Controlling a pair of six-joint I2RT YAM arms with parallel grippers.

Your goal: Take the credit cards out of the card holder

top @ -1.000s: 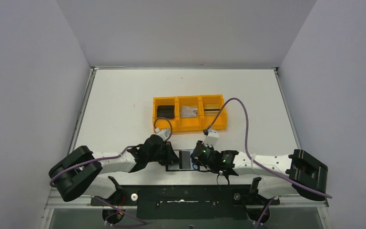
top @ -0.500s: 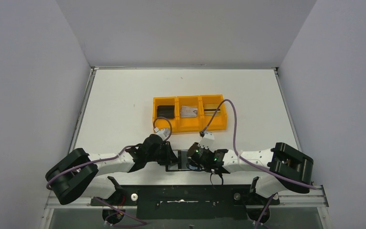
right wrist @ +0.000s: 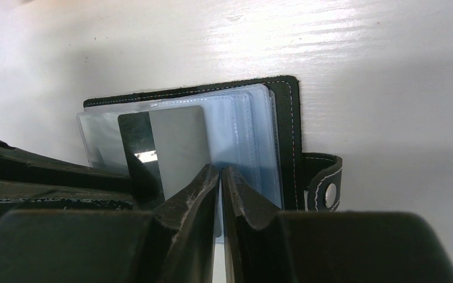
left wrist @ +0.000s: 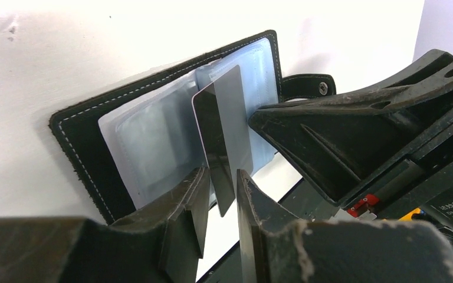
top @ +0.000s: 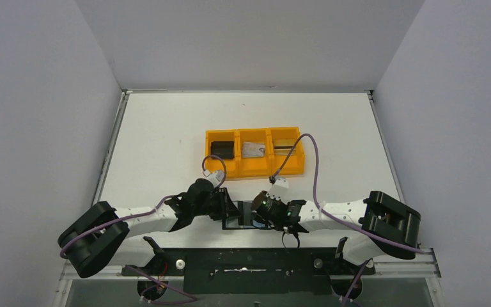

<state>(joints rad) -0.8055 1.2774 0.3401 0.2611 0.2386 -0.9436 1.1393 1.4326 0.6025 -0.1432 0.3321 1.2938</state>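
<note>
Right at the left gripper point(left wrist: 221, 174), the jaws stand a little parted with the near end of a card point(left wrist: 221, 130) poking down between them. I can see a sliver of light on one side of it, so to my eye they bracket it rather than pinch it. That card is dark on one half and silvery on the other. It lies tilted over the pockets, broad face up, and its long axis runs straight away from the left claw toward the far side of the card holder point(left wrist: 82, 141). The coming move seems to turn on this: the free end lies dead ahead of the left fingers, so closing and drawing back along that axis looks like all it needs.

From the other side, the right gripper point(right wrist: 219, 170) is clenched nearly to a slit on something thin. It looks like one of the clear pocket leaves of the holder, just beside the card's edge. Whether the card's edge is caught in that pinch too, I can't tell.

The holder lies open and flat on the table point(top: 166, 141) near the front edge, between the two arms. Its tab sticks out on the right arm's side. The orange tray point(top: 256, 173) sits well apart, farther back.

From overhead both claws cover most of the holder. The glare on the pockets hides how much of the card's far end sits inside a sleeve, and whether more cards remain.
</note>
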